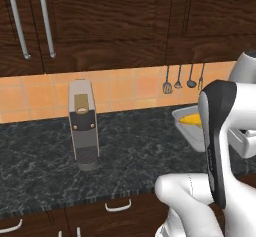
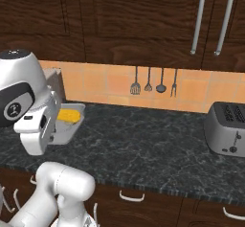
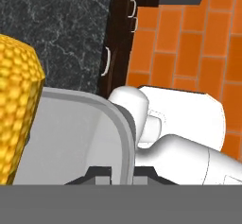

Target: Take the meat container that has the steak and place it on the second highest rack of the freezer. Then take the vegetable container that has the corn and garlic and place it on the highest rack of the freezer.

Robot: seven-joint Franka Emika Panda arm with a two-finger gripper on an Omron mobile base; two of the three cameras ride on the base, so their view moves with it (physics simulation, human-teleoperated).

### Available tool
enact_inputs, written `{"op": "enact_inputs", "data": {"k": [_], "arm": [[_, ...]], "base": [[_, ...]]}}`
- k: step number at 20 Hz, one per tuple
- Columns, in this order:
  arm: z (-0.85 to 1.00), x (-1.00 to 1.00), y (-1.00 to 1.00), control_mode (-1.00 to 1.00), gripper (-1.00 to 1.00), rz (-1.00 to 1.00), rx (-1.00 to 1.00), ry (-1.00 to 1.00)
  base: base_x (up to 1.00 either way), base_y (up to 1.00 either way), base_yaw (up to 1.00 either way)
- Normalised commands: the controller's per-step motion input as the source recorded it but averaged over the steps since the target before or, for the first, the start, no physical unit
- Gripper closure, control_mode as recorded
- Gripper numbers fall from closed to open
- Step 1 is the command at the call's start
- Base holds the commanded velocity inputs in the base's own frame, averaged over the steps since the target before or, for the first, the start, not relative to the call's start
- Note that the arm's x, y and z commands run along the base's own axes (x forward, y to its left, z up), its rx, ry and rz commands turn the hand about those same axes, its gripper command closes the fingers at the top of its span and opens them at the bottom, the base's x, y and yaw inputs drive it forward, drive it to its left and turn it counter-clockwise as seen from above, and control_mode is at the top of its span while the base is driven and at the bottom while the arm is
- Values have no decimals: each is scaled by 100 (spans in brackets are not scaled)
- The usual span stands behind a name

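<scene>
Your end effector (image 3: 116, 175) is clamped on the rim of the corn tray (image 3: 71, 138), held over the surface (image 2: 153, 144); step two, so carry it to the freezer's top rack.

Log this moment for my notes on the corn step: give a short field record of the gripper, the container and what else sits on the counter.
gripper: shut on the rim of the vegetable container
vegetable container: grey tray, near the counter's back edge, in front of the orange tiles
corn: yellow cob lying in the tray
garlic: cannot tell
counter: dark speckled stone
toaster: silver, at the counter's right end
coffee machine: grey, upright, left of the tray
utensils: four, hanging on the tiled wall
</scene>
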Motion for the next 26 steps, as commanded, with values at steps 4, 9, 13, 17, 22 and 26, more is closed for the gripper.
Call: {"op": "enact_inputs", "data": {"k": [4,9,13,17,22,26], "arm": [[0,0,-9,-100,100,4,0,0],[0,0,-27,-100,100,0,9,0],[0,-1,0,100,100,0,0,0],[0,0,0,100,100,0,0,0],[0,0,0,100,100,0,0,0],[0,0,0,100,100,0,0,0]], "base": [[0,0,0],[0,0,0],[-11,0,0],[-100,-40,-10],[-66,-12,-71],[-22,0,-89]]}}
